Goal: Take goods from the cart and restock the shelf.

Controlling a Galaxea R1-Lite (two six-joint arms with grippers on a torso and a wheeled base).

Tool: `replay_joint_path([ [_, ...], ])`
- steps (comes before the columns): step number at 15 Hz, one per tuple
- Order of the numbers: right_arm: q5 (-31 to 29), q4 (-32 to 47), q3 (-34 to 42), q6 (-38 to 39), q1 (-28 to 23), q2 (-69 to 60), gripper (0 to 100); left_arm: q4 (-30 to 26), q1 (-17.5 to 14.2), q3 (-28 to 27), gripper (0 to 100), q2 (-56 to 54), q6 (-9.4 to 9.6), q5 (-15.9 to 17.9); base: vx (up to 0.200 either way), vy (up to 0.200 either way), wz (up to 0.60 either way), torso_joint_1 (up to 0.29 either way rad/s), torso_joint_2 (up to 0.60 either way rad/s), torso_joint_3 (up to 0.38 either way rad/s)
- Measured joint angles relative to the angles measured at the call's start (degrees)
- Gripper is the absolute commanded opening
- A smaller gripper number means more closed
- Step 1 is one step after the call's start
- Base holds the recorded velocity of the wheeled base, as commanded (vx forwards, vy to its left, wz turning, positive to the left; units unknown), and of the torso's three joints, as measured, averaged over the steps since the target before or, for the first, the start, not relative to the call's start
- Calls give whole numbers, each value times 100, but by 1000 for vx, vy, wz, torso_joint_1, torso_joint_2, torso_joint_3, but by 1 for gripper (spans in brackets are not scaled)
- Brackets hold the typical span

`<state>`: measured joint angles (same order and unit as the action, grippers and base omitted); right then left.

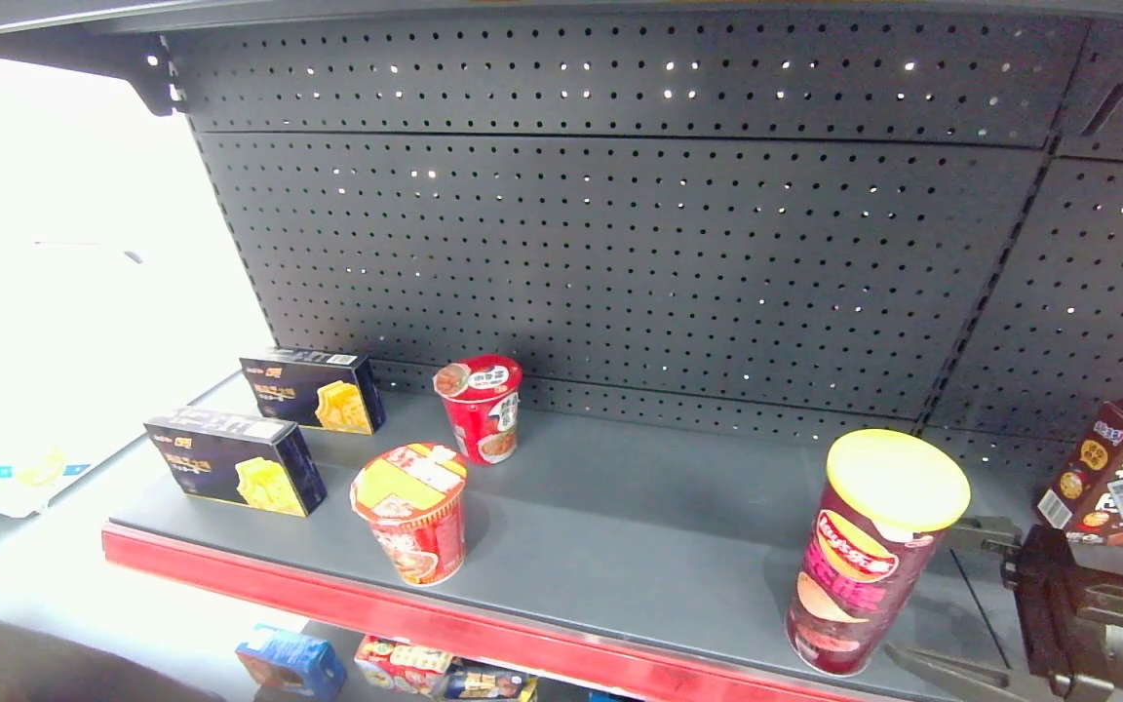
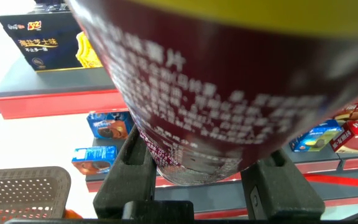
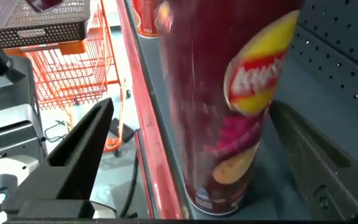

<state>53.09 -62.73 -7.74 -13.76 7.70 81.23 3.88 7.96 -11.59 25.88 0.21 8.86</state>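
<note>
Head view: a grey shelf (image 1: 620, 531) with a red front edge carries two dark boxes (image 1: 235, 460) and two noodle cups (image 1: 412, 512) on the left. A maroon chips can (image 1: 864, 556) stands upright at the near right. The right gripper (image 1: 927, 597) sits beside it.

Right wrist view: that can stands between spread, released fingers (image 3: 73, 155).

Left wrist view: the left gripper (image 2: 204, 162) seems clamped on a second chips can (image 2: 216, 81).
</note>
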Motion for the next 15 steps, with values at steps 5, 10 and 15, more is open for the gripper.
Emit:
replay_joint_path([
  [5, 12, -128, -284, -112, -46, 670, 100, -2, -5, -12, 0, -39, -2, -72, 0, 0, 0, 0, 0, 0],
  [10, 15, -216, -490, -126, -88, 1091, 100, -7, 2, 27, 0, -63, -2, -72, 0, 0, 0, 0, 0, 0],
  [15, 22, -219, -714, -162, -162, 1409, 100, -2, 2, 60, 0, -66, -5, -71, 0, 0, 0, 0, 0, 0],
])
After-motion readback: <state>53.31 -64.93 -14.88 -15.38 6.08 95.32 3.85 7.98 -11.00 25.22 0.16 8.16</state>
